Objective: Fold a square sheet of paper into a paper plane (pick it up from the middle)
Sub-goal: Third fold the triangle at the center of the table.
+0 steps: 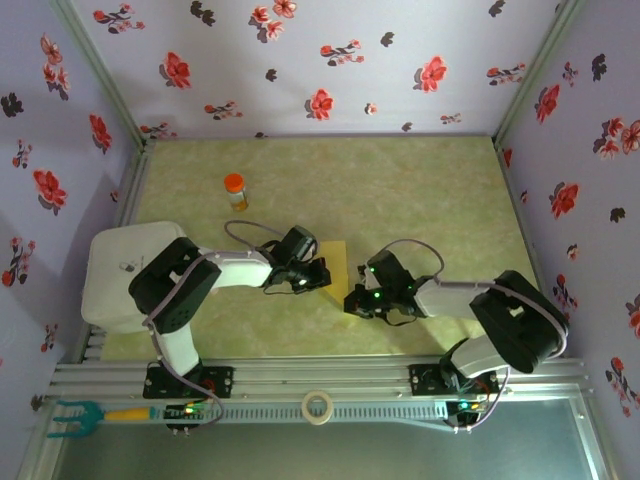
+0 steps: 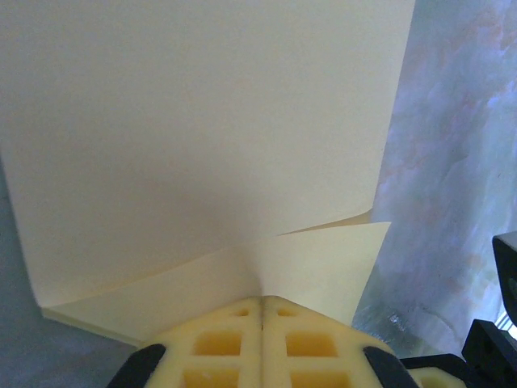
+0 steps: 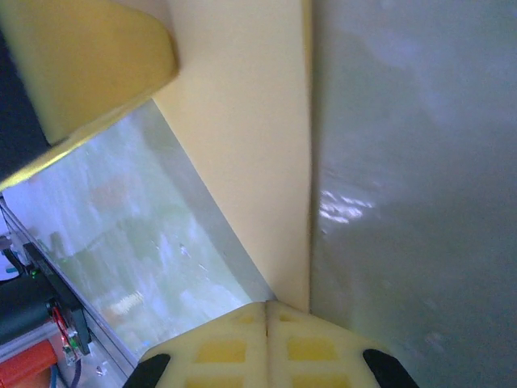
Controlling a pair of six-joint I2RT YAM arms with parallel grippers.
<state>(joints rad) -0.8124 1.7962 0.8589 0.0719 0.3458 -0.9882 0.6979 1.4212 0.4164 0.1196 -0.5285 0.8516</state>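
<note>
In the middle of the worktop (image 1: 400,190), slightly toward its near edge, the left pincer (image 2: 262,301) is closed. Its two yellow fingers meet flat against each other, with their tips on the middle of a folded flap of the square sheet of paper (image 2: 202,145); whether a layer is nipped between them cannot be told. Just to its right, the right pincer (image 3: 266,305) is likewise closed, its tips set at the paper's edge, where a narrow yellow band runs away from them. The sheet appears to lie on the worktop between the two, partly folded and not yet a dart. The step looks like setting a crease. Doing it well probably means one pincer pinning the sheet while the other slides along the fold line with light, even downward pressure, since thin paper on a smooth surface would skid or buckle if pushed sideways. The orange-capped bottle (image 1: 234,190) stands well apart toward the back, left of centre, out of the way.
</note>
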